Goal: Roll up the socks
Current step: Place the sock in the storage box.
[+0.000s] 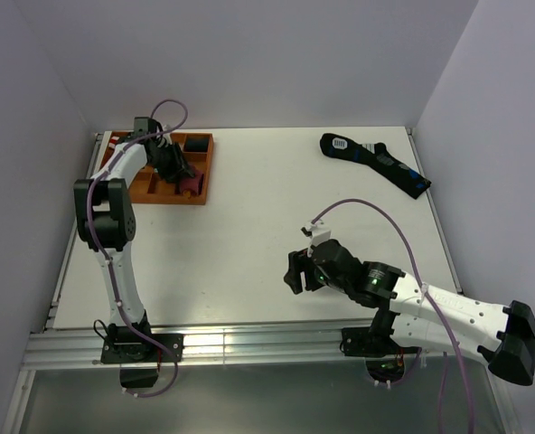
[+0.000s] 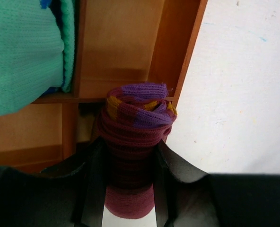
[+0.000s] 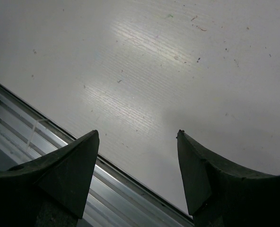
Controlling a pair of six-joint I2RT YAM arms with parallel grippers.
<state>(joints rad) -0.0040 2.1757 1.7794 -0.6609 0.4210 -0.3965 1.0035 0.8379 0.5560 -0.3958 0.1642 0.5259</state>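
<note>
The socks are a tight maroon roll point(image 2: 133, 135) with a purple and orange end facing away from me. My left gripper point(image 2: 129, 158) is shut on the roll, one black finger point(image 2: 93, 179) pressed against each side. From above, the roll point(image 1: 192, 184) hangs at the front right part of the orange wooden tray point(image 1: 206, 172), under the left gripper point(image 1: 183, 174). Whether the roll rests on the tray is hidden. My right gripper point(image 1: 294, 271) hovers open over the white table near its front edge; nothing lies between its fingertips point(image 3: 93, 137).
A teal bundle point(image 2: 24, 52) fills a tray compartment point(image 2: 116, 47) to the left of the roll. A long black sock with blue marks point(image 1: 376, 163) lies at the back right. The table's metal front rail point(image 3: 59, 156) runs just under the right gripper point(image 3: 137, 137).
</note>
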